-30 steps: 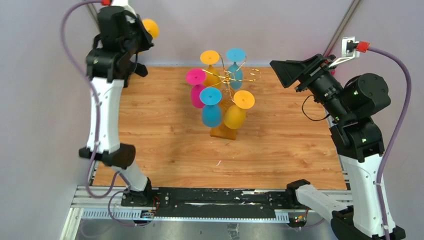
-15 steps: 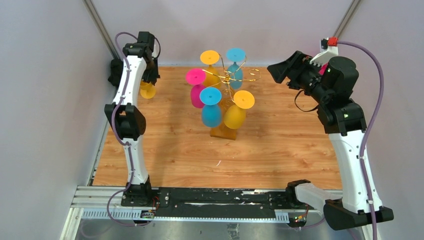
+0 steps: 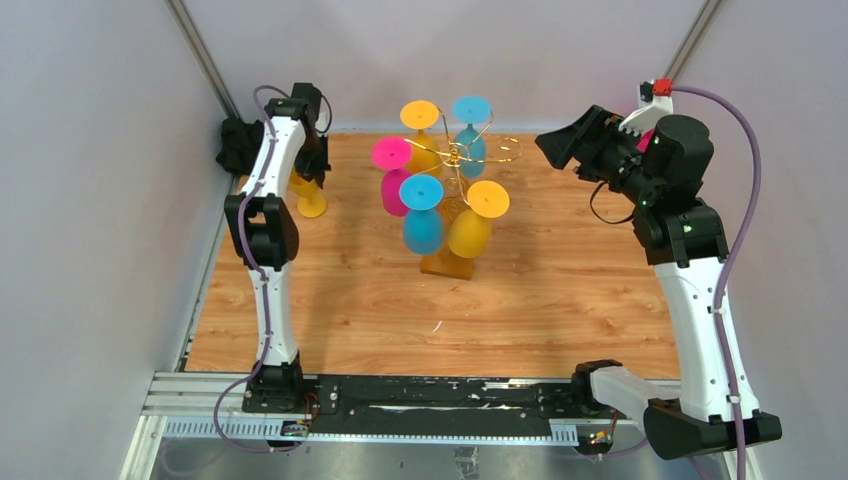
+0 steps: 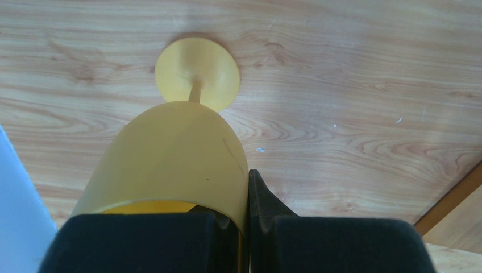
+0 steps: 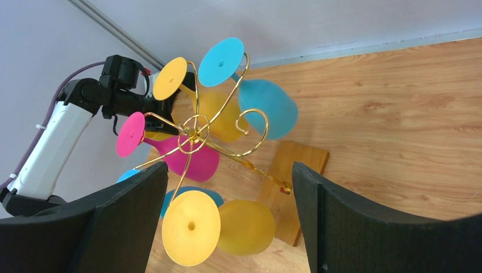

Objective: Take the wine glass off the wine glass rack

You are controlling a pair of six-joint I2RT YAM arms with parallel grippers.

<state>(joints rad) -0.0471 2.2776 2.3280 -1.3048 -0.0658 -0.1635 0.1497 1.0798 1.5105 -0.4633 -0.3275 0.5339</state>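
Your yellow wine glass (image 4: 170,156) stands upright near the table's (image 3: 560,300) far left corner, round foot down at the wood grain. Its smooth bowl wall is pinched in the left gripper (image 4: 245,219), with that arm folded steeply down. The thin gold wire wine glass rack (image 3: 455,158) sits mid-table toward the far edge, holding five coloured hanging glasses (image 3: 422,228). Your right gripper (image 5: 227,170), spread wide, faces it from the right edge.

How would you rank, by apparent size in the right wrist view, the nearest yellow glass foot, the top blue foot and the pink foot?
1. Nearest yellow foot, though nearness inflates it.
2. Top blue foot.
3. Pink foot.
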